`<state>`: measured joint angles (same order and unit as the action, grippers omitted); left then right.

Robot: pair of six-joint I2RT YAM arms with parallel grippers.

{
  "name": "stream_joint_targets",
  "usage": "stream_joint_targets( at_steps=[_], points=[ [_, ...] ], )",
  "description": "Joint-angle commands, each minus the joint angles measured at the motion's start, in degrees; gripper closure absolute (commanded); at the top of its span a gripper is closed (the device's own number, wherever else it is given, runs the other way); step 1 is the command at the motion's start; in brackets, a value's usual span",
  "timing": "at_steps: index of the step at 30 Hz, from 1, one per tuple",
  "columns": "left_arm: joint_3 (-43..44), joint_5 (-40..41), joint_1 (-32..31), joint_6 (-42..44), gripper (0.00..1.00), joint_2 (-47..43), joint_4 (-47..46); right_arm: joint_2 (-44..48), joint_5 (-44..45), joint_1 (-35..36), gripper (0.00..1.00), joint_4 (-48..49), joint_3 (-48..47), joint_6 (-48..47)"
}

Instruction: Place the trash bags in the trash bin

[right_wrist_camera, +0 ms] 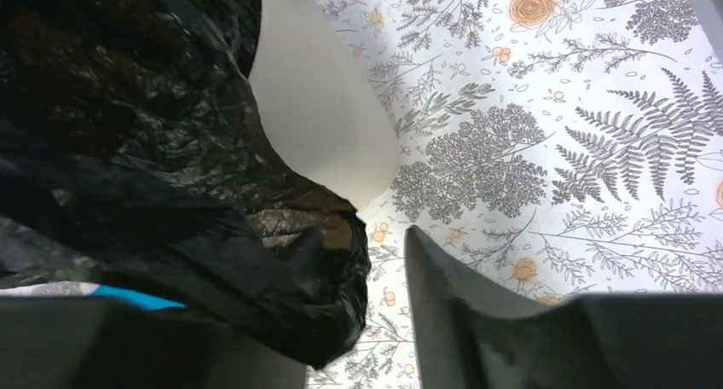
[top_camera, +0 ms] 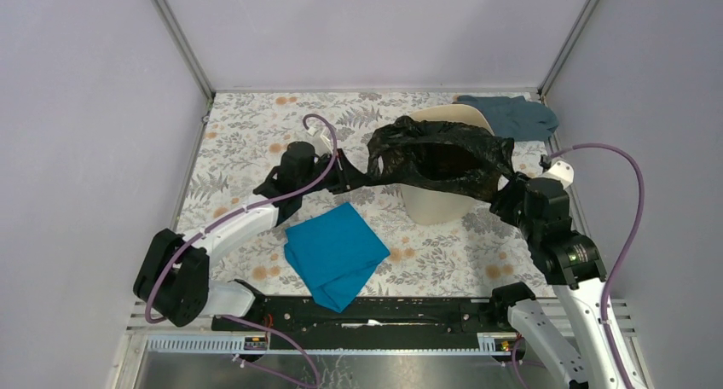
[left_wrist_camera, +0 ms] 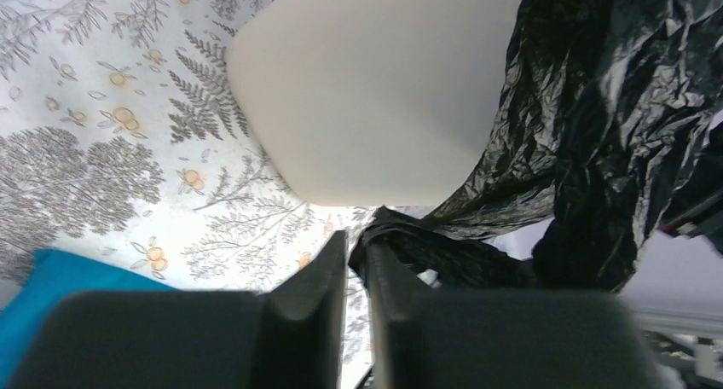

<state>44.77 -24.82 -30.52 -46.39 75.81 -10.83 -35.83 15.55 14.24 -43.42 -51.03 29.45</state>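
Note:
The black trash bag (top_camera: 439,159) is stretched open in the air over the cream-beige trash bin (top_camera: 430,208), between my two grippers. My left gripper (top_camera: 349,180) holds the bag's left edge. In the left wrist view its fingers (left_wrist_camera: 358,235) are almost together, pinching black film (left_wrist_camera: 614,124) at the tips, with the bin's wall (left_wrist_camera: 375,90) just beyond. My right gripper (top_camera: 503,197) is at the bag's right edge. In the right wrist view it (right_wrist_camera: 384,235) is open: the bag (right_wrist_camera: 128,133) drapes over the left finger and hides it, the right finger is bare, and the bin (right_wrist_camera: 320,116) is behind.
A bright blue cloth (top_camera: 337,252) lies on the floral table in front of the bin, also showing in the left wrist view (left_wrist_camera: 51,287). A grey-blue cloth (top_camera: 511,116) lies at the back right corner. Grey walls close the table on three sides.

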Motion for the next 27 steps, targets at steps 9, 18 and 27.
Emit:
stream_joint_targets(
  at_steps=[9,18,27],
  points=[
    [6.05,5.78,-2.11,14.61,0.01,-14.07,14.46,2.01,-1.88,-0.18,0.11,-5.53,-13.81,-6.04],
    [17.05,23.67,-11.57,25.71,0.01,-16.25,24.62,-11.86,-0.27,-0.17,0.06,-3.21,-24.76,-16.02],
    [28.31,30.63,-15.74,30.76,0.01,-3.74,28.78,-19.90,-6.89,-0.09,0.00,-4.17,-30.05,-24.77]
  ],
)
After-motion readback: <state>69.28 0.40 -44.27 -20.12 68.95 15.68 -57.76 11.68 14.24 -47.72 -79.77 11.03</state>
